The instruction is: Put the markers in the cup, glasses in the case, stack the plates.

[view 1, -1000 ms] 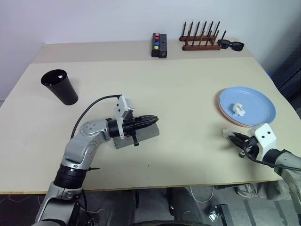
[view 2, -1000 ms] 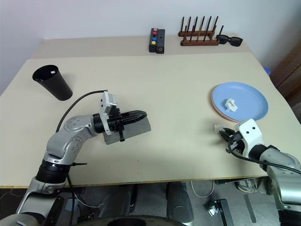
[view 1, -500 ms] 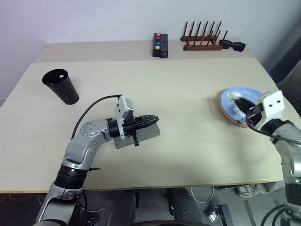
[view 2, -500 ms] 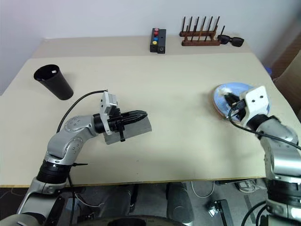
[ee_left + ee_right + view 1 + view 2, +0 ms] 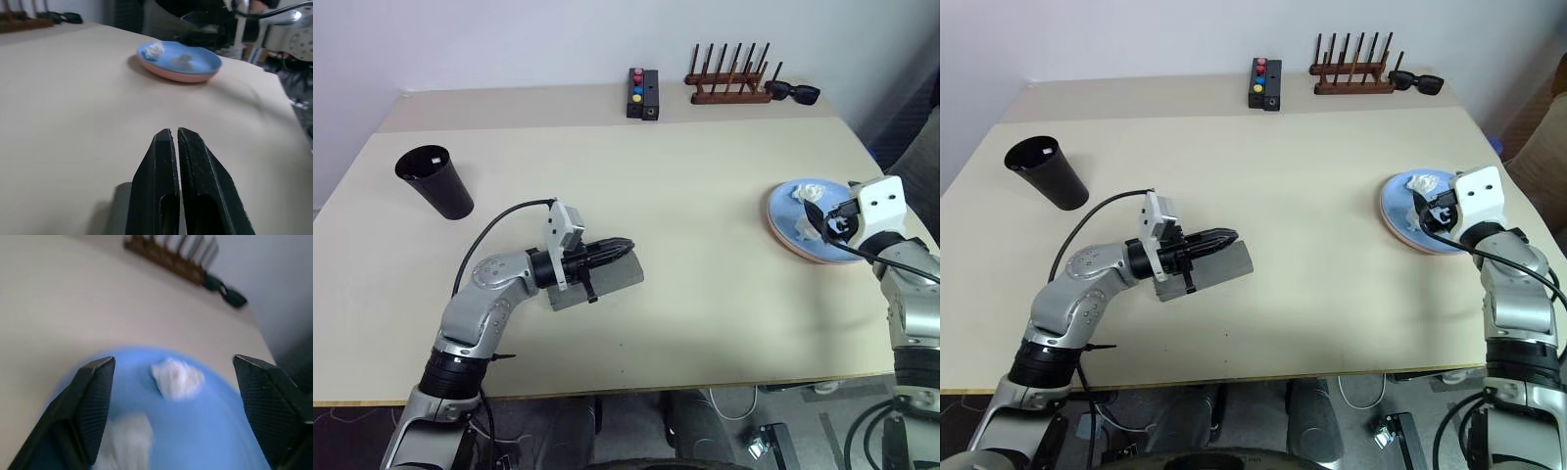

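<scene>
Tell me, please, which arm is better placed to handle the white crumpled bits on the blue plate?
The right: its gripper hovers open over the blue plate and the white crumpled bits, while the left gripper is shut above the grey case.

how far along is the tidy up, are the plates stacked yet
Done: the blue plate sits on the pink plate, with white crumpled scraps on top. In hand: nothing; the right gripper hangs open over the plates, and the left gripper is shut and empty above the closed grey case. Left: I cannot tell whether the markers are in the black cup or the glasses in the case.
</scene>
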Controlling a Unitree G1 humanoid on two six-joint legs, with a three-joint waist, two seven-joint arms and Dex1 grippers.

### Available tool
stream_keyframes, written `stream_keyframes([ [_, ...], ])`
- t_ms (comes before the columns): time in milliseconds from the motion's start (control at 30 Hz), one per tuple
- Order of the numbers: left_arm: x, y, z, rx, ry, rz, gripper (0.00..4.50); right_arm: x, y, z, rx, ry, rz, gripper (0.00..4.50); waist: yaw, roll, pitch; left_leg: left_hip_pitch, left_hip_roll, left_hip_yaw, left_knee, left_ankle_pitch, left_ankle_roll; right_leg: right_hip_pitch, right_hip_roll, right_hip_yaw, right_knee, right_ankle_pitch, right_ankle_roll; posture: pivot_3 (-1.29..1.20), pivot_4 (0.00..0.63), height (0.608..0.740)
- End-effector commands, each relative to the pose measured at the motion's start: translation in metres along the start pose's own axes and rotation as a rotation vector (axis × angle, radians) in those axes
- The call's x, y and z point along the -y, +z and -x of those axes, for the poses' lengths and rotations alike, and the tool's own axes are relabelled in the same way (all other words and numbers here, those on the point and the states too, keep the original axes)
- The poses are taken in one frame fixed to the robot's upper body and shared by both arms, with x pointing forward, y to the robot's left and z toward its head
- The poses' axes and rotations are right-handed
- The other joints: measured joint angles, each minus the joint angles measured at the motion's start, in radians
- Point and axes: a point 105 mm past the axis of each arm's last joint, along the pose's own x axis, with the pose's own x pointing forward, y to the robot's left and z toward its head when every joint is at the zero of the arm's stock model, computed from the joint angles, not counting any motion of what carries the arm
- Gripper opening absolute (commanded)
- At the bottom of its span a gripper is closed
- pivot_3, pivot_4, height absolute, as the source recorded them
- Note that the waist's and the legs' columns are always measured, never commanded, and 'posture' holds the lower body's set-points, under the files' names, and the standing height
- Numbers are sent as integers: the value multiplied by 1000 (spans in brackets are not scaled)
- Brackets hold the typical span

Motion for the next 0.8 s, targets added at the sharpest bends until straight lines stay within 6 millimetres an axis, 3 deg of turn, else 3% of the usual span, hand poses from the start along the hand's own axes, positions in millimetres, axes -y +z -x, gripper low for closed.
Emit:
stream_keyframes([
  [33, -24, 10, 28, 26, 163, -56, 138, -44, 31, -4, 128, 218, -28, 4022, -4, 0, 0, 0, 0, 0, 0, 0, 0, 0, 0, 0, 0, 0, 0, 0, 150, 739],
  [200, -44, 2, 75, 3, 374, -79, 138, -84, 37, 0, 156, 432, -107, 4022, -3, 0, 0, 1, 1, 0, -1, 0, 0, 0, 0, 0, 1, 0, 0, 0, 150, 739],
  [467, -50, -11, 151, -103, 615, -108, 138, -98, 34, -2, 132, 552, -119, 4022, 3, 0, 0, 0, 1, 0, 0, 0, 0, -1, 0, 0, 0, 0, 0, 0, 150, 739],
  [633, -49, -17, 164, -130, 663, -116, 138, -98, 31, -8, 123, 563, -115, 4022, 5, 0, 0, 0, 1, 0, 0, 0, 0, -1, 0, 0, 0, 0, 0, 0, 150, 739],
  [800, -48, -18, 161, -119, 675, -114, 138, -100, 35, -15, 144, 569, -118, 4022, 3, 0, 0, -1, 1, 0, -1, 0, 0, -1, 0, 0, 0, 0, -1, 0, 150, 739],
])
